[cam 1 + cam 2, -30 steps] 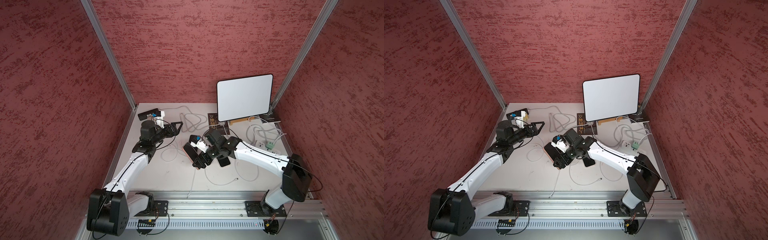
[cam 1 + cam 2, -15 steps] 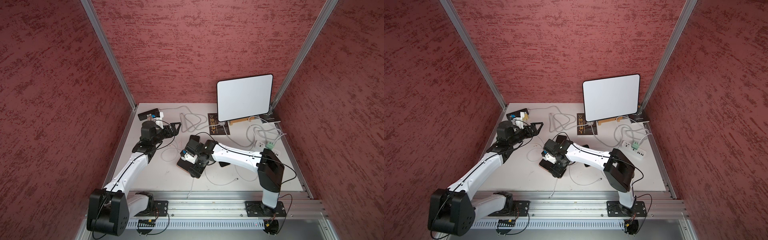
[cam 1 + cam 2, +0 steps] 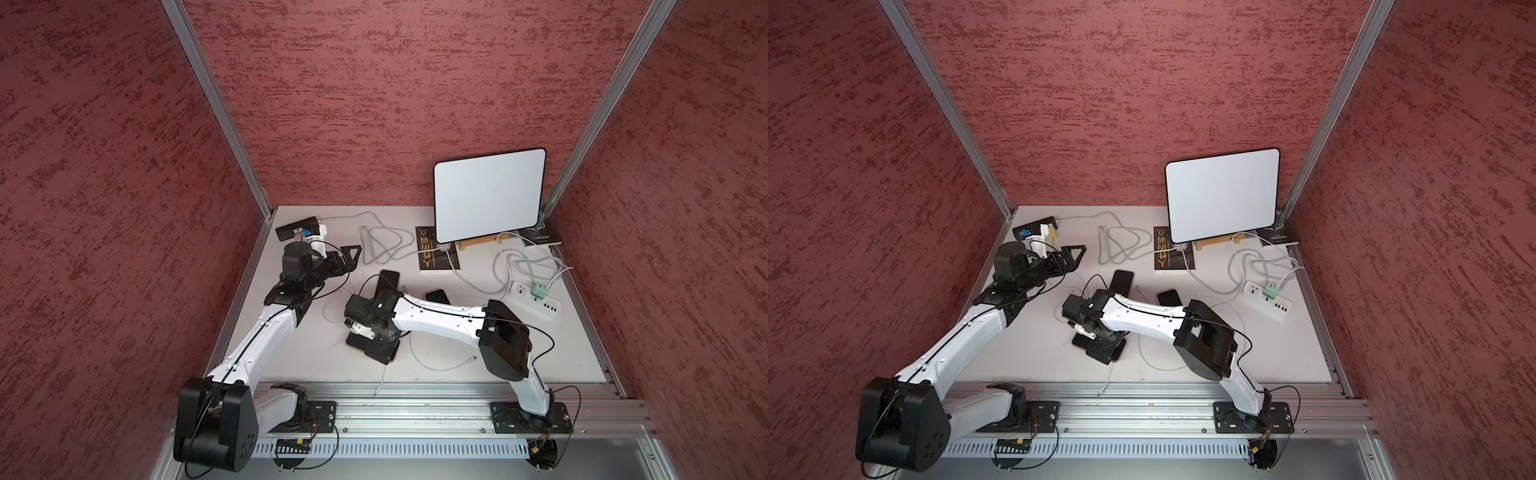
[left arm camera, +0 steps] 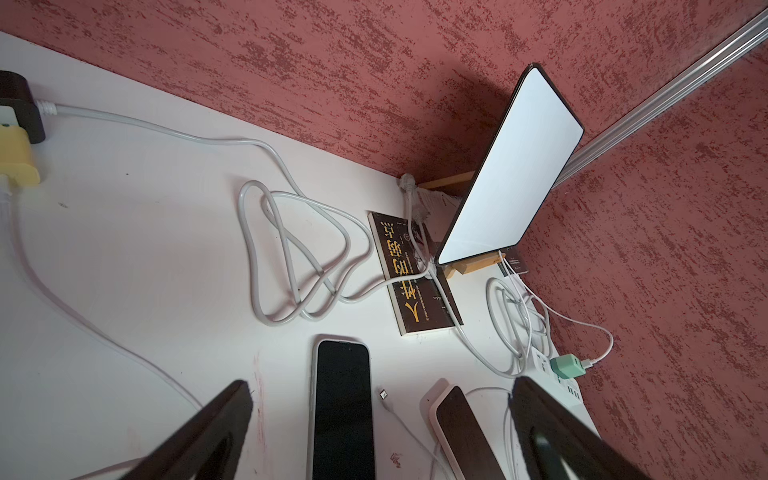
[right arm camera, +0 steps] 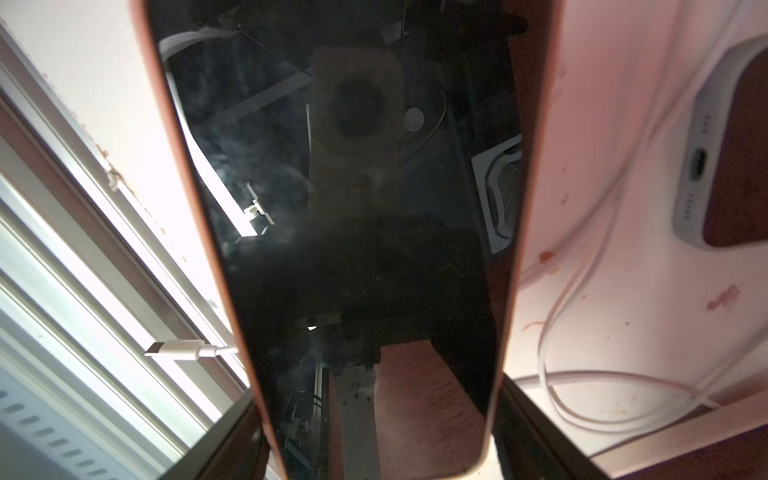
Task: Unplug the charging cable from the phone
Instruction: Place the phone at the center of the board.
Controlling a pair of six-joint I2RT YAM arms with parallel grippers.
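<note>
On the near counter (image 3: 561, 353), only its wrist view showed the right pincer (image 5: 376, 399) pinching a pink-cased black phone (image 5: 353, 187); left pincer (image 4: 380, 384) gaped.

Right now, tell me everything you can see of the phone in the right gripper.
The phone has a salmon-coloured rim and a glossy black screen, dark, smudged and full of reflections. The right gripper clasps its two long edges. A loose white charging plug lies beside it, not plugged in.
</note>
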